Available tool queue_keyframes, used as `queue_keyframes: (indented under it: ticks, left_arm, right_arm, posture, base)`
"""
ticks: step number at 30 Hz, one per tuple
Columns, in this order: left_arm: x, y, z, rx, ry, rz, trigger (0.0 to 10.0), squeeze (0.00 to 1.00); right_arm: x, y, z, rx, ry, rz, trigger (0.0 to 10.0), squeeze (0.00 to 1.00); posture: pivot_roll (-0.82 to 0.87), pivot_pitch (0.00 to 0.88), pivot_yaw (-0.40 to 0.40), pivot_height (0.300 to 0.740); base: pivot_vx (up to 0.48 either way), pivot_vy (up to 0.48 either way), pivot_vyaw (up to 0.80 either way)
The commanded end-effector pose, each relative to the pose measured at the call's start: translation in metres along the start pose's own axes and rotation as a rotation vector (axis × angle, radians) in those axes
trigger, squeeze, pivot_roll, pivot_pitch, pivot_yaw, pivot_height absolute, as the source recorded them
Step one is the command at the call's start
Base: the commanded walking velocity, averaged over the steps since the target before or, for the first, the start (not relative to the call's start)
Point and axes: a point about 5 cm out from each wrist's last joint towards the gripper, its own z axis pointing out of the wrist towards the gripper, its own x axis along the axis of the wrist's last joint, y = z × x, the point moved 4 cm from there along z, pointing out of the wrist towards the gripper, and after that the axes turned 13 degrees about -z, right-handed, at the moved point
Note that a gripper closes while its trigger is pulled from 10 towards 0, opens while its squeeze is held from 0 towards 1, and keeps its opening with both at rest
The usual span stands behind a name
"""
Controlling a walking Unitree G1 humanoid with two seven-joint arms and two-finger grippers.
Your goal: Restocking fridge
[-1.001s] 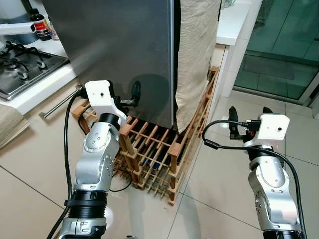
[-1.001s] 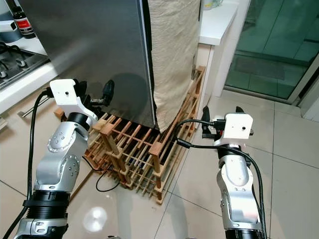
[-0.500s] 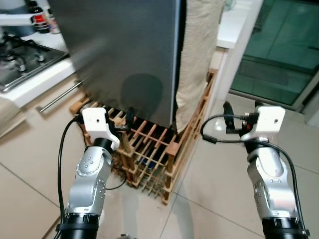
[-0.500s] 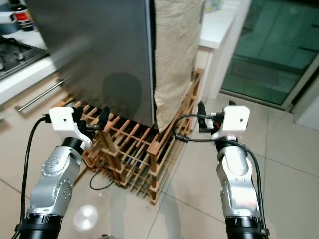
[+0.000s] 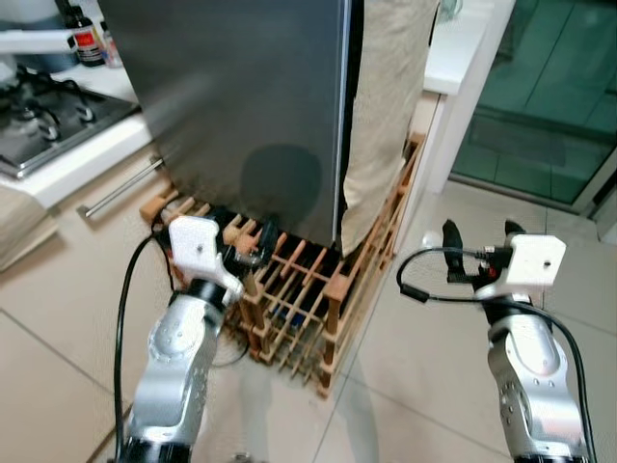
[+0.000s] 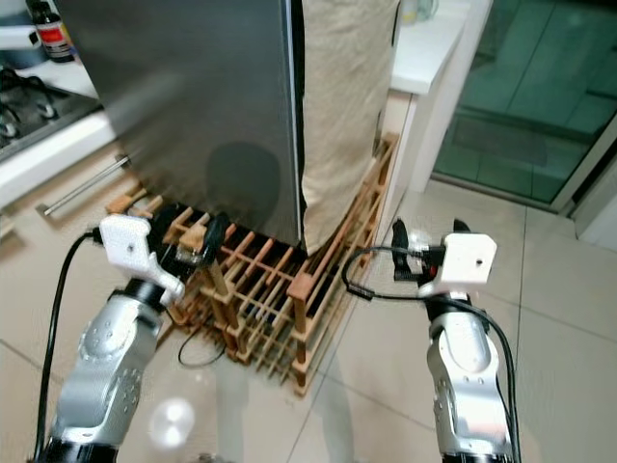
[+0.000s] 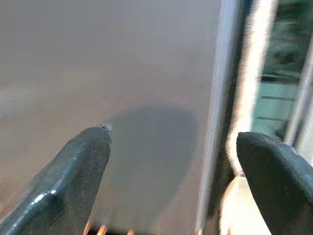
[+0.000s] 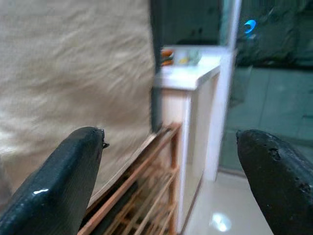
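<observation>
My left claw (image 5: 262, 237), fingers spread and empty, sits low centre-left, nearer the fridge (image 5: 241, 96) rising straight ahead, its tall door edge up-right; right claw (image 5: 479, 236), also wide and empty, lower right.

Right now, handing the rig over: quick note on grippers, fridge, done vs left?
Left gripper: open, holding nothing, raised toward the grey fridge door, over the wooden rack at its foot.
Right gripper: open, holding nothing, raised over the floor tiles to the right of the rack, facing the beige cloth that hangs by the door's edge.
Fridge: door looks shut.
Nearby: stove and a dark bottle on the counter to the left, white counter to the right.
Done: nothing that shows.
Left: open the door, fetch the goods, stock them.
</observation>
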Motion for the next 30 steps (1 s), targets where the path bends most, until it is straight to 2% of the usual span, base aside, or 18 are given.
queue_keyframes:
  ticks: [1,4,9,14,16,18,20,24,26,30]
  left_arm:
    - [-0.005,0.001,0.002,0.008,-0.020,0.006,10.0,0.00]
    - [-0.002,-0.010,0.007,0.067,-0.023,-0.034,10.0,0.00]
    - [0.007,-0.015,0.018,0.120,-0.008,-0.050,10.0,0.00]
    - [0.016,-0.021,0.028,0.184,0.020,-0.076,10.0,0.00]
    - [0.016,-0.023,0.032,0.213,0.004,-0.113,10.0,0.00]
    - [0.018,-0.017,0.037,0.201,0.002,-0.131,10.0,0.00]
    - [0.018,-0.005,0.046,0.168,0.000,-0.136,10.0,0.00]
    - [0.018,0.003,0.052,0.140,-0.008,-0.151,10.0,0.00]
    - [0.016,0.014,0.063,0.096,-0.020,-0.186,10.0,0.00]
    - [0.014,0.019,0.072,0.075,-0.037,-0.184,10.0,0.00]
  right_arm:
    - [0.000,0.000,-0.001,0.010,-0.004,-0.013,10.0,0.00]
    - [0.002,0.000,0.000,0.013,0.000,-0.018,10.0,0.00]
    - [0.002,0.000,0.003,0.009,0.004,-0.022,10.0,0.00]
    - [0.004,-0.003,0.007,0.016,0.009,-0.027,10.0,0.00]
    - [0.006,-0.004,0.008,0.020,0.016,-0.025,10.0,0.00]
    - [0.008,-0.005,0.010,0.022,0.022,-0.025,10.0,0.00]
    - [0.008,-0.005,0.011,0.025,0.022,-0.026,10.0,0.00]
    - [0.009,-0.005,0.011,0.025,0.023,-0.026,10.0,0.00]
    - [0.009,-0.008,0.013,0.029,0.025,-0.023,10.0,0.00]
    - [0.009,-0.008,0.013,0.020,0.028,-0.022,10.0,0.00]
  posture:
    - [-0.12,0.000,0.058,0.740]
    - [-0.12,0.000,0.057,0.740]
    - [-0.12,0.000,0.054,0.740]
    - [-0.12,0.000,0.051,0.740]
    - [-0.12,0.000,0.048,0.740]
    - [-0.12,0.000,0.045,0.740]
    - [-0.12,0.000,0.039,0.740]
    - [-0.12,0.000,0.035,0.740]
    - [-0.13,0.000,0.040,0.740]
    - [-0.16,0.000,0.066,0.740]
  base:
    - [0.000,0.000,-0.79]
    - [0.000,0.000,-0.79]
    - [0.000,0.000,-0.72]
    - [0.000,0.000,0.00]
    - [0.000,0.000,0.00]
    - [0.000,0.000,0.00]
    - [0.000,0.000,0.00]
    - [0.000,0.000,0.00]
    - [0.000,0.000,0.00]
    - [0.000,0.000,0.00]
